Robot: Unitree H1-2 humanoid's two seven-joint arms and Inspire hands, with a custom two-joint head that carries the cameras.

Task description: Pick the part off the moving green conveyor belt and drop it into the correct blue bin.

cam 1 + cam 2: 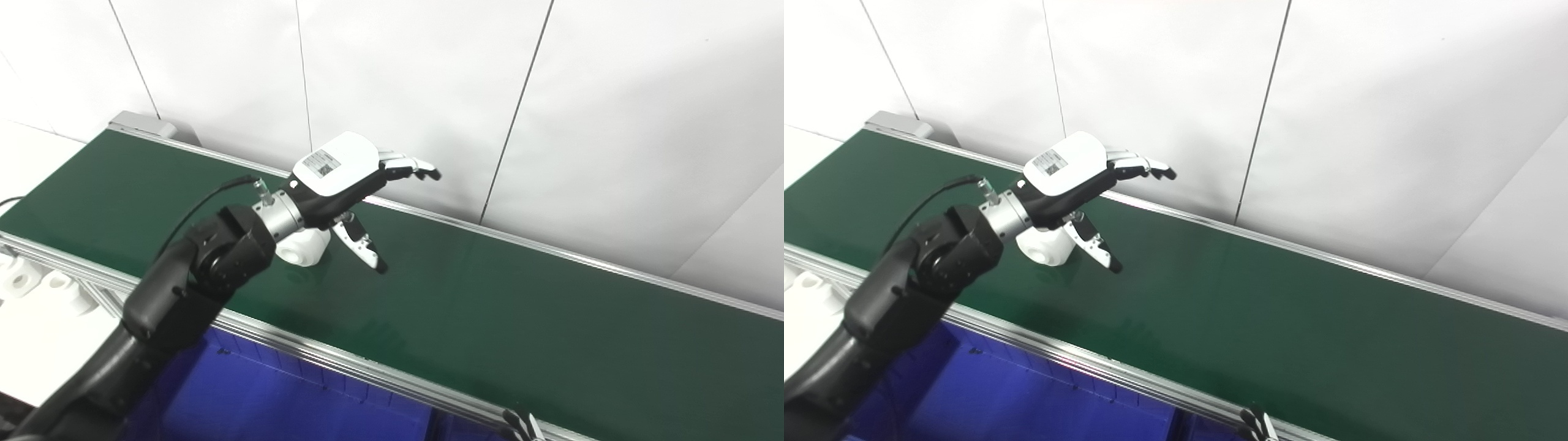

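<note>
One white part [303, 247] is riding the green conveyor belt [490, 306] beneath the left hand [343, 177]. Its fingers [422, 168] are spread, grasping nothing. They should be closing squarely around the part.

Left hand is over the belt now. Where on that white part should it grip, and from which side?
Probably around the round body of the white cylindrical plastic part, coming down from above. It lies on its side on the green conveyor belt, a holed end facing the near rail, so the curved flanks are free. The left hand hovers open above it, thumb already beside one flank; the wrist hides its top.
</note>
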